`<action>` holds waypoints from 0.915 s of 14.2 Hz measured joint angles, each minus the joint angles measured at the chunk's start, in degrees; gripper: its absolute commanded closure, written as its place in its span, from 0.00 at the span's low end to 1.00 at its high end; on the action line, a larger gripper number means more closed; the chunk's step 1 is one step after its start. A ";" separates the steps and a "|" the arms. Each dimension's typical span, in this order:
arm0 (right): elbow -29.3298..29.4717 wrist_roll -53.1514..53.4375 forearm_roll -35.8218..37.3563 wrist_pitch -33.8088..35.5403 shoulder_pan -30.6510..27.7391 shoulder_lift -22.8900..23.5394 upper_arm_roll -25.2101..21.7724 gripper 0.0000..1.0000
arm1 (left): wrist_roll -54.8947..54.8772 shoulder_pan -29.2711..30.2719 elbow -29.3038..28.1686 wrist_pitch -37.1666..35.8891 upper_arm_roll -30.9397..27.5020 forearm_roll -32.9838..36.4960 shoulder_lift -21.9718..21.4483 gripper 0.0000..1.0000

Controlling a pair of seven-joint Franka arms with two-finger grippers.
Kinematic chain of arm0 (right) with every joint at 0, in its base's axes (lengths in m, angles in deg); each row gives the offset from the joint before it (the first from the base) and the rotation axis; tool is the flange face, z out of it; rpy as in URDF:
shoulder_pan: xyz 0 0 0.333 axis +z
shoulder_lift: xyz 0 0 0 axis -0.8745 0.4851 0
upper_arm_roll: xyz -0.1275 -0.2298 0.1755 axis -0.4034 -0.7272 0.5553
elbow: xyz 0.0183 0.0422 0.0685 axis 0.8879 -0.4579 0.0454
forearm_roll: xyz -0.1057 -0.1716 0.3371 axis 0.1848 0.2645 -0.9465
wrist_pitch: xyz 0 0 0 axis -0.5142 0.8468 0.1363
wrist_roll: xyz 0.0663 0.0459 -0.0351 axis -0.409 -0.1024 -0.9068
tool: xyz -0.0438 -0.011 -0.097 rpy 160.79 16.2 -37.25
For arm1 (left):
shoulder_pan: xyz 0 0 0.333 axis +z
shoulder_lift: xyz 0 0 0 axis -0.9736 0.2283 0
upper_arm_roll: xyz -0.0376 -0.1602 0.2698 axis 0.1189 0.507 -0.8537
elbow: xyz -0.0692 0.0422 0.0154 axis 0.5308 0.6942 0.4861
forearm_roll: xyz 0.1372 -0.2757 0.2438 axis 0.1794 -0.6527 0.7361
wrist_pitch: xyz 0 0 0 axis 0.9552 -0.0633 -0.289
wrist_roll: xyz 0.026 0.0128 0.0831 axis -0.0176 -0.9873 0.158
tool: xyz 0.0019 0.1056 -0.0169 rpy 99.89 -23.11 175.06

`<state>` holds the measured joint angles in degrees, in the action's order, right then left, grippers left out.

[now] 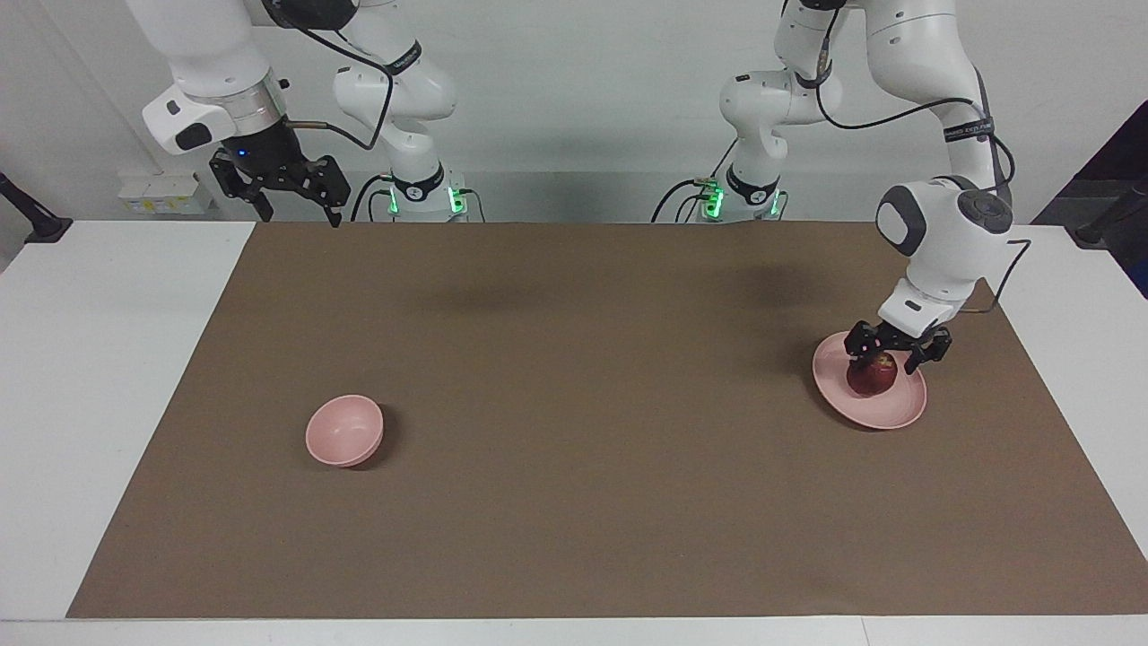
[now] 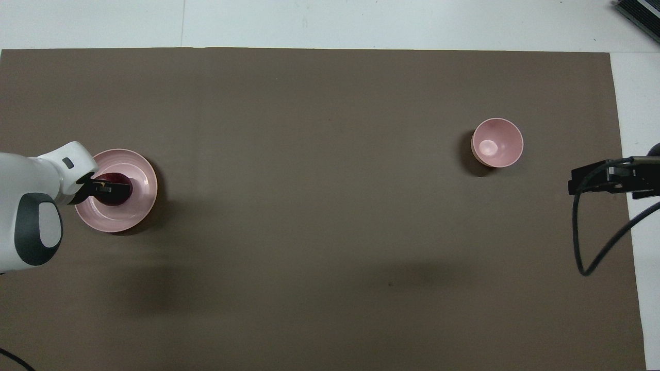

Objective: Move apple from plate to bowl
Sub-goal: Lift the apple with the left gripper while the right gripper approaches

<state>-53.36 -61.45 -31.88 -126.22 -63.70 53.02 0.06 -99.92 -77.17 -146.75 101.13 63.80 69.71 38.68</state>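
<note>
A dark red apple (image 1: pixel 870 380) (image 2: pixel 122 191) lies on the pale pink plate (image 1: pixel 900 414) (image 2: pixel 142 181) toward the left arm's end of the table. My left gripper (image 1: pixel 887 362) (image 2: pixel 105 188) is down over the plate, open, with one finger on each side of the apple's top. From overhead its wrist hides part of the apple and plate. The small pink bowl (image 1: pixel 344 432) (image 2: pixel 497 142) stands empty toward the right arm's end. Open and holding nothing, my right gripper (image 1: pixel 300 213) (image 2: pixel 574 181) waits in the air over the mat's edge at that end.
A brown mat (image 1: pixel 574 413) covers most of the white table (image 1: pixel 99 359). A black cable (image 2: pixel 582 242) hangs in a loop from the right arm. Both arm bases stand at the table's robot-side edge.
</note>
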 measured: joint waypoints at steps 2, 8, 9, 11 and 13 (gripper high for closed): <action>-0.02 2.29 -1.95 0.00 -0.30 0.00 -0.05 0.00 | 0.00 0.00 -0.69 2.13 0.13 0.00 0.12 0.00; -0.65 17.13 -14.54 1.30 -2.61 1.21 -0.66 0.00 | 0.87 -0.07 -1.06 6.50 0.37 -0.03 1.86 0.65; -0.73 20.11 -16.59 1.37 -2.61 1.80 -0.63 0.00 | 0.91 -0.07 -1.05 6.51 0.37 -0.03 1.86 0.80; -0.90 25.51 -21.96 1.43 -2.59 3.21 -0.53 0.00 | 0.91 -0.07 -1.03 6.52 0.37 -0.03 1.85 0.92; -1.07 29.80 -28.80 1.41 -2.53 5.44 -0.47 0.00 | 0.90 -0.10 -0.62 6.73 0.41 -0.03 1.75 0.95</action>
<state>-54.42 -31.64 -60.68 -124.81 -66.23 58.46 -0.41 -99.02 -77.27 -147.36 107.87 64.21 69.68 40.44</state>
